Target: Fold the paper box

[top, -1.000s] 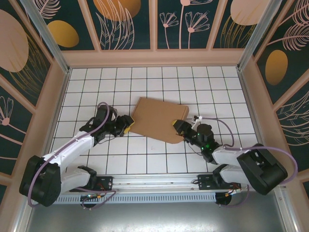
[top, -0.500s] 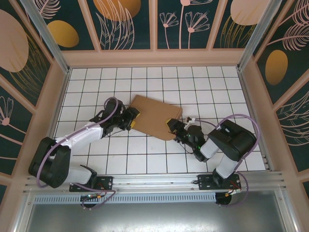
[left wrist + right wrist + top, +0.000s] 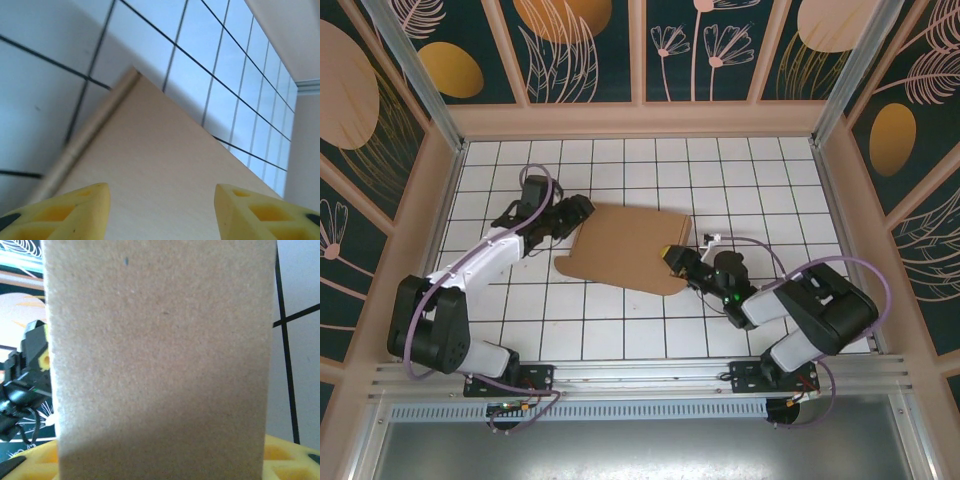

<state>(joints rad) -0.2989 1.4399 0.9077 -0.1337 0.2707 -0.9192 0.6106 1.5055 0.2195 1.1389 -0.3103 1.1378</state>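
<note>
At the near right corner of the folded-up, plain brown corrugated cardboard paper box [image 3: 625, 250], the right gripper [image 3: 672, 258] has cardboard filling the gap between its yellow fingers [image 3: 292, 457]. Whether they pinch it or merely bracket it cannot be told. The box is held above the middle of the white tiled counter [image 3: 620, 165], slightly askew to the grid. At its far left corner the left gripper [image 3: 573, 213] hovers with its own yellow fingers [image 3: 75, 210] spread wide. Cardboard lies beneath them, nothing is clamped, and a rounded lip [image 3: 95, 132] runs along the edge just ahead. The step in hand looks like turning or regripping the box to close the remaining flap. It would likely go best with the right side anchoring the sheet while the left fingers slip under that lip and lift slowly along the crease, so the light sheet does not skate across the tiles.
</note>
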